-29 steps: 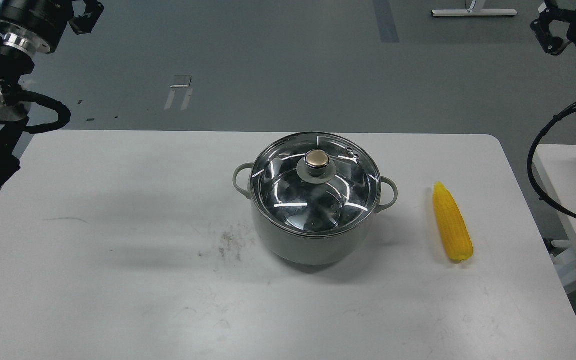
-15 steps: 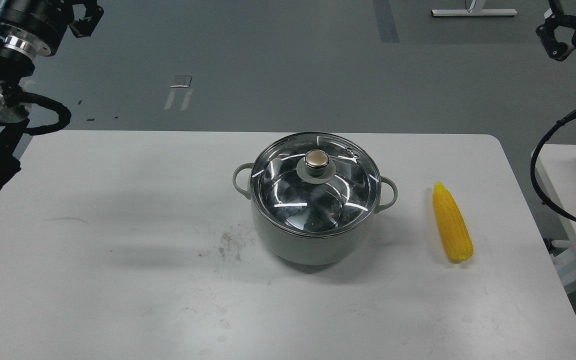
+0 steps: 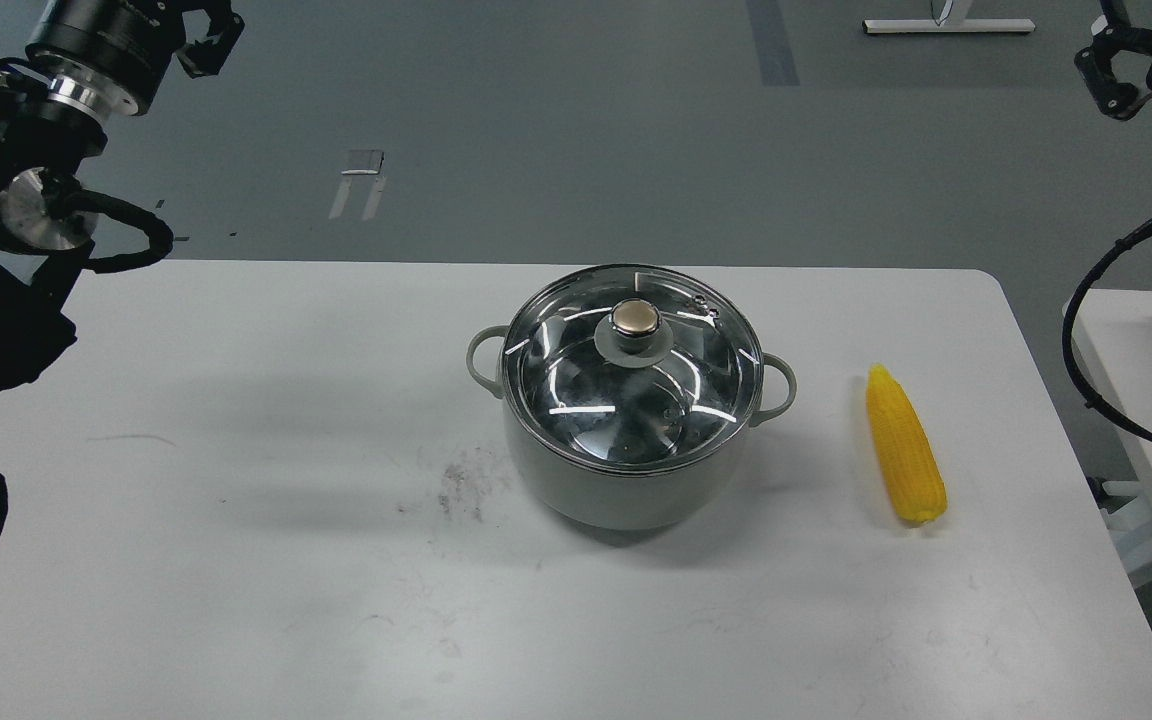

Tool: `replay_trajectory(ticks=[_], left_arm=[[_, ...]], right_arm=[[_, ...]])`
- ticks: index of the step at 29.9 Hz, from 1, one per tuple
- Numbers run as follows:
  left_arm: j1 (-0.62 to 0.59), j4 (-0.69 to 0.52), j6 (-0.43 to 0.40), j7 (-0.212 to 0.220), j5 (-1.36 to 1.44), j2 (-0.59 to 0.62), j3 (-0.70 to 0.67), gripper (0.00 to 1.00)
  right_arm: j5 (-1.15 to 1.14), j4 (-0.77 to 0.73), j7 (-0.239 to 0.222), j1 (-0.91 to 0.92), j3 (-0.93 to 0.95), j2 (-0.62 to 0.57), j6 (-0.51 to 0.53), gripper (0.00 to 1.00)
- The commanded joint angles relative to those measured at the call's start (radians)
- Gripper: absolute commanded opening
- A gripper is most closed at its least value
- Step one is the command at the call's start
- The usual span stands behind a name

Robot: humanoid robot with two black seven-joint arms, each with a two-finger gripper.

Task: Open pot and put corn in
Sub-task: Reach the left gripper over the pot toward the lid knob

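the pot (image 3: 626, 480) sits near the middle of the white desk (image 3: 236, 560), pale grey-green, with a small loop handle on each side. its glass lid (image 3: 576, 400) is on, seated flat on the rim, and the brass-coloured knob (image 3: 635, 318) stands upright in the centre of the lid. the corn (image 3: 903, 445) lies flat on the desk to the right of the pot, well apart from it, pointed end away from the robot and blunt end nearer. a patch of dark scuff marks (image 3: 459, 485) shows on the desk just left of the pot.

the left gripper (image 3: 204, 38) is up at the top left corner, above the floor beyond the desk's far edge, partly cut off; i cannot tell whether its fingers are apart or together. the right gripper (image 3: 1104, 68) is at the top right corner, also high and partly out of view, and i cannot tell its state either. neither touches anything.
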Motion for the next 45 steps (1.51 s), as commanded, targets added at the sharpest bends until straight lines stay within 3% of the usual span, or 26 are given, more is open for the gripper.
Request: replay_trajectory(ticks=[1, 10, 16, 17, 21, 25, 29, 30, 33, 35, 45], left_arm=[[0.007, -0.085, 0.0, -0.001, 0.079, 0.009, 0.003, 0.97], [-0.01, -0.292, 0.0, -0.006, 0.469, 0.007, 0.0, 0.97], [-0.024, -0.503, 0.0, -0.006, 1.018, -0.005, 0.001, 0.94], [-0.024, -0.504, 0.0, -0.006, 1.02, -0.005, 0.001, 0.94], [-0.015, -0.568, 0.004, -0.01, 1.482, -0.033, 0.006, 0.88], [-0.024, -0.568, 0.033, -0.045, 1.686, -0.093, 0.062, 0.84], [-0.029, -0.571, 0.101, -0.058, 1.744, -0.108, 0.17, 0.84], [-0.036, -0.571, 0.151, -0.067, 1.76, -0.113, 0.217, 0.83], [-0.053, -0.573, 0.292, -0.091, 1.817, -0.113, 0.341, 0.73], [-0.067, -0.573, 0.332, -0.096, 1.842, -0.114, 0.404, 0.69], [-0.035, -0.565, 0.357, -0.096, 1.846, -0.117, 0.469, 0.67]], right_arm=[[0.009, 0.003, 0.002, -0.002, 0.02, -0.001, 0.0, 1.0], [0.02, 0.006, 0.002, -0.007, 0.024, -0.004, 0.0, 1.0], [0.02, 0.006, 0.005, -0.017, 0.026, -0.01, 0.0, 1.0], [0.02, 0.006, 0.005, -0.017, 0.026, -0.01, 0.0, 1.0], [0.02, 0.006, 0.005, -0.022, 0.032, -0.01, 0.0, 1.0], [0.02, 0.006, 0.007, -0.031, 0.04, -0.01, 0.0, 1.0], [0.02, 0.007, 0.007, -0.039, 0.047, -0.01, 0.0, 1.0], [0.02, 0.007, 0.007, -0.04, 0.047, -0.011, 0.0, 1.0], [0.02, 0.007, 0.007, -0.051, 0.055, -0.011, 0.0, 1.0], [0.02, 0.007, 0.008, -0.054, 0.057, -0.011, 0.0, 1.0], [0.02, 0.023, 0.008, -0.059, 0.057, -0.008, 0.0, 1.0]])
